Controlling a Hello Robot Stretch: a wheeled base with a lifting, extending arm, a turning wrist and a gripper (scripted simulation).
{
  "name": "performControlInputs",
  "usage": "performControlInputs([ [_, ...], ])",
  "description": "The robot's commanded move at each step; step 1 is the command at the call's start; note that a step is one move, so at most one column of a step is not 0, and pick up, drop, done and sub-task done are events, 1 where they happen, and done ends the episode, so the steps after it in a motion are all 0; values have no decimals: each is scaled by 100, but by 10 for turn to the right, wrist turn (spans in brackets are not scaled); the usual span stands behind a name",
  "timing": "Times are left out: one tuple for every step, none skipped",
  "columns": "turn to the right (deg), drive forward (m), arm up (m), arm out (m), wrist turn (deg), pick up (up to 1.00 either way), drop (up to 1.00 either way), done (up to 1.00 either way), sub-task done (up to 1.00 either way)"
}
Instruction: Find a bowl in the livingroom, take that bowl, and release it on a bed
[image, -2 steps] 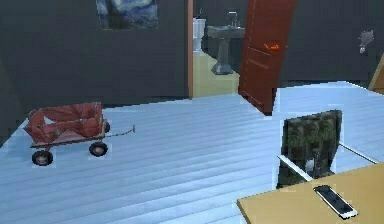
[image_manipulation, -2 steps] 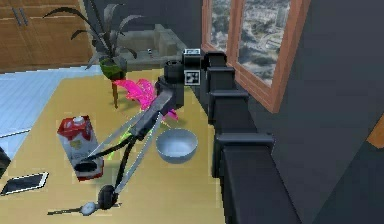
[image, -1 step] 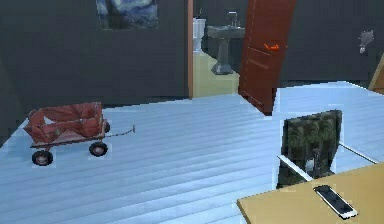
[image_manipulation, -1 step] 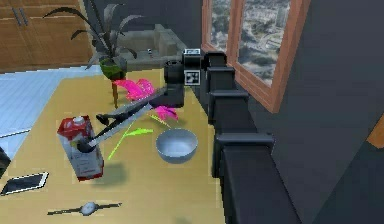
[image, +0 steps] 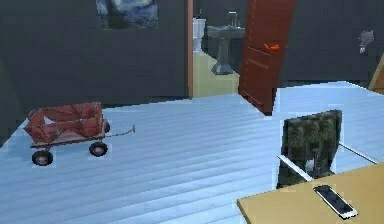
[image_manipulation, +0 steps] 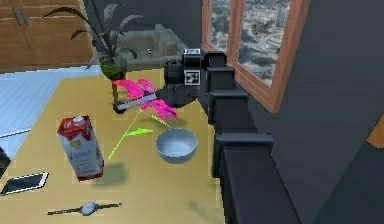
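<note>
A pale grey-blue bowl (image_manipulation: 176, 147) stands on the yellow table (image_manipulation: 50, 110) in the arm side view, close to the arm's dark bar (image_manipulation: 235, 140). Beyond the bowl, the gripper (image_manipulation: 124, 103) reaches toward the view's left from the two white marker squares (image_manipulation: 190, 66). A bright pink object (image_manipulation: 148, 100) lies on the table at and behind the fingers. I cannot tell whether the gripper holds anything.
On the table are a red and white carton (image_manipulation: 80, 146), a phone (image_manipulation: 22, 183), a wristwatch (image_manipulation: 85, 208) and a potted plant (image_manipulation: 110, 45). Ahead are a red wagon (image: 68, 128), a chair (image: 310, 148), the table corner (image: 290, 205) and an open red door (image: 266, 52) to a bathroom sink (image: 222, 38).
</note>
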Motion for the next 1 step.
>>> performControlInputs([
  [0, 0, 0, 0, 360, 0, 0, 0, 0],
])
